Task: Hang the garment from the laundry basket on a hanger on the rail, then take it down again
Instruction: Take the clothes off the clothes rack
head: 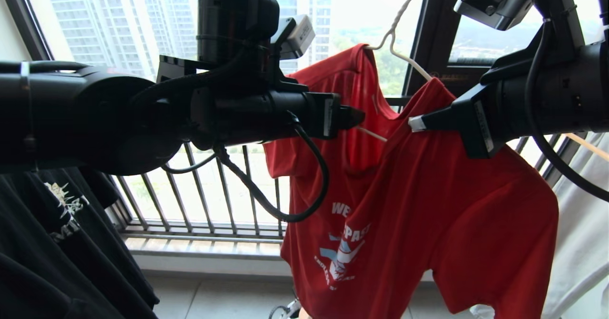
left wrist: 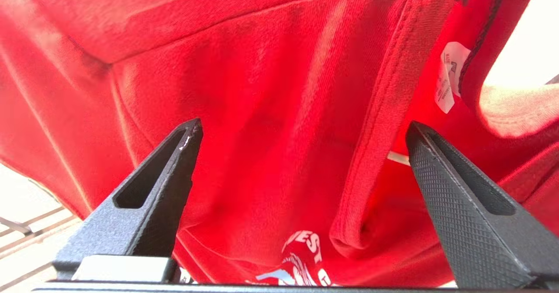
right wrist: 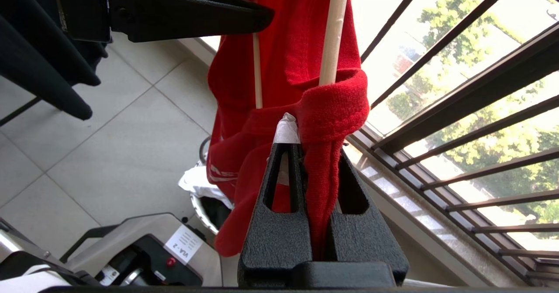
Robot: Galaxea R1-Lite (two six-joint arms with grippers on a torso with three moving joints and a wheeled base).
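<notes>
The red garment [head: 428,205] hangs on the cream hanger [head: 409,62], whose hook runs up out of the head view; the rail is out of view. My right gripper [head: 415,123] is shut on a bunched fold of the garment [right wrist: 323,114] at its neck, beside a hanger rod [right wrist: 334,31]. My left gripper [head: 354,117] reaches in from the left at collar height. In its wrist view the jaws stand wide open [left wrist: 304,126], with the garment's red cloth [left wrist: 262,87] and collar band just beyond them, nothing gripped. The laundry basket [right wrist: 200,210] stands on the floor below.
A black printed T-shirt [head: 57,243] hangs at the lower left and a pale garment [head: 580,243] on a wooden hanger [head: 587,147] at the right. The black window railing [head: 209,190] stands close behind. My own base [right wrist: 144,249] is beside the basket.
</notes>
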